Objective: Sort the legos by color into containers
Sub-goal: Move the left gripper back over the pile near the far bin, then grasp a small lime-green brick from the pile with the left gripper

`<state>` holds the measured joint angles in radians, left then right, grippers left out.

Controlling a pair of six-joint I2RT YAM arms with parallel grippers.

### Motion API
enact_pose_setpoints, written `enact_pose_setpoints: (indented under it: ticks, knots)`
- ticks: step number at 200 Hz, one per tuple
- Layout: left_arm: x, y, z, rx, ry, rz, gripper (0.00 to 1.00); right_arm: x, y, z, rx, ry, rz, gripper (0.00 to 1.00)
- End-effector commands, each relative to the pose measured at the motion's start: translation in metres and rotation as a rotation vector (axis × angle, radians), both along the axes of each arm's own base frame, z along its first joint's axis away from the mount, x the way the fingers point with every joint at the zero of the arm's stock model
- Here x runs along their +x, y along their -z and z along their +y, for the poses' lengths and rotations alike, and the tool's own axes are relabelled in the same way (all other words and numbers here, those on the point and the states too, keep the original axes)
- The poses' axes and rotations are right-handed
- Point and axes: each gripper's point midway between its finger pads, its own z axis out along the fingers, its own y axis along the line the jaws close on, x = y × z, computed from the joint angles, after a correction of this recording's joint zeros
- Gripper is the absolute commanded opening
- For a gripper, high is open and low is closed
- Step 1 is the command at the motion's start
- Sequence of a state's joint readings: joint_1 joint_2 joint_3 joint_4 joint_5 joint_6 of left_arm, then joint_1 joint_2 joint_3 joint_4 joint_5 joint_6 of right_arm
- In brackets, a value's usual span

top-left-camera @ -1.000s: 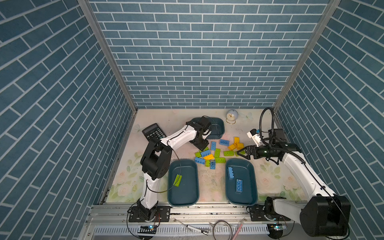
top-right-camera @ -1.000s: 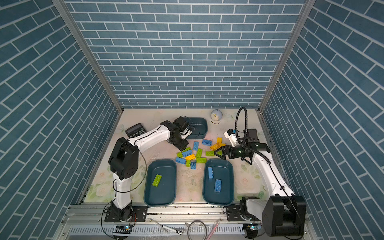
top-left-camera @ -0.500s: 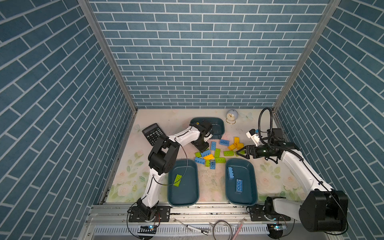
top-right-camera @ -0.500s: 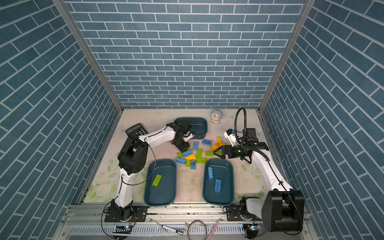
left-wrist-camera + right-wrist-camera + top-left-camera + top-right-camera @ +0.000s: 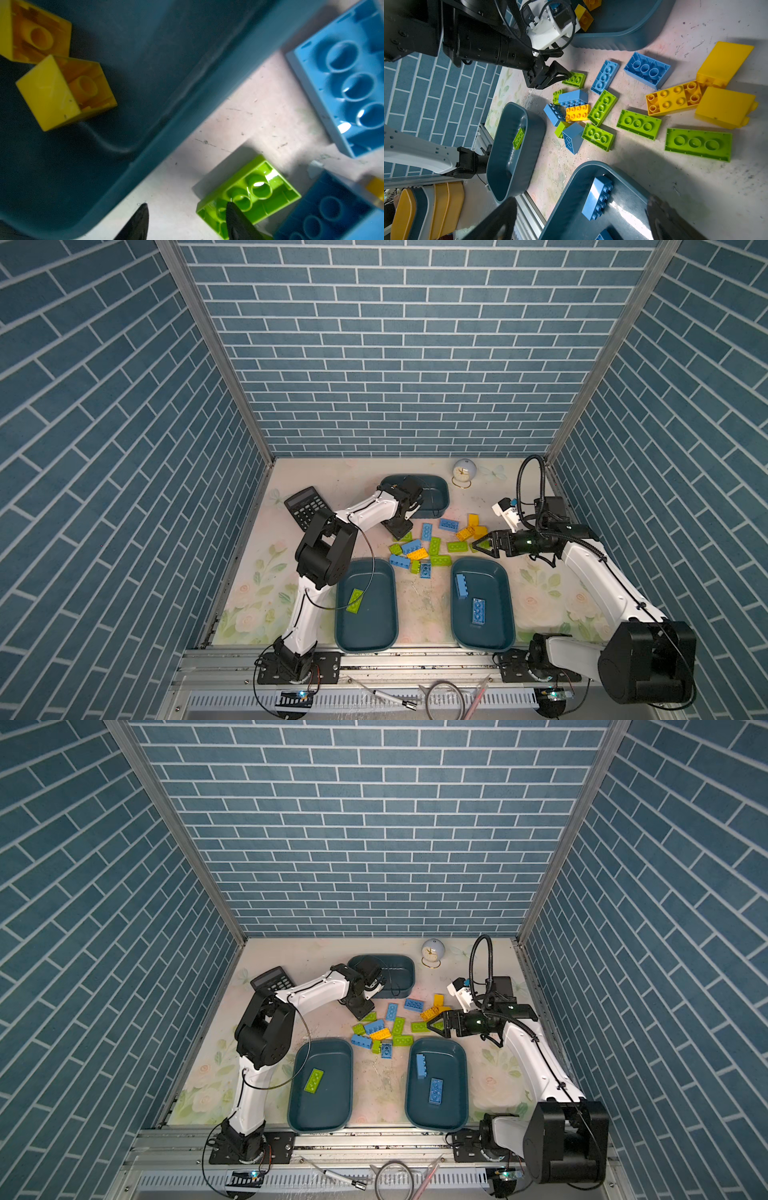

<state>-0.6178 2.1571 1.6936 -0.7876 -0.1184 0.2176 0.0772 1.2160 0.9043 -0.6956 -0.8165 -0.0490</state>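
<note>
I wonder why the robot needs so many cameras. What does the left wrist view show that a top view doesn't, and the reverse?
Only the left wrist view: two yellow bricks lying in the far tub, unseen from above. Only a top view: the calculator, the left near tub holding one long green brick, the right near tub holding two blue bricks, and the right arm. Both: the far tub, and the left fingers open by a small green brick.

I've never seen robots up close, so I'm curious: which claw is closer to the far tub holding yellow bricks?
Left. The left gripper is beside the far tub, tips at a green brick. The right gripper is across the pile, by the blue-brick tub.
</note>
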Motion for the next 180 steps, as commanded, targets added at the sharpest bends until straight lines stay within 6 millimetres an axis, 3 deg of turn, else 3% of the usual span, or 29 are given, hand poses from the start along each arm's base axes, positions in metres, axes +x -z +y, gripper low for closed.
enact_pose_setpoints:
  ticks: [1,26,81,180]
  knots:
    - [-0.003,-0.030,-0.012,-0.101,0.027,-0.008,0.63,0.004,-0.008,0.002,0.010,-0.022,-0.029,0.97]
    - [-0.016,-0.031,-0.023,-0.156,0.116,0.034,0.65,0.002,-0.007,0.002,0.012,-0.025,-0.026,0.97]
    - [-0.019,0.000,-0.016,-0.064,0.312,0.086,0.65,0.000,-0.009,0.002,0.013,-0.028,-0.032,0.97]
    - [-0.029,0.032,-0.014,-0.031,0.370,0.160,0.62,-0.007,-0.006,0.001,0.012,-0.023,-0.028,0.98]
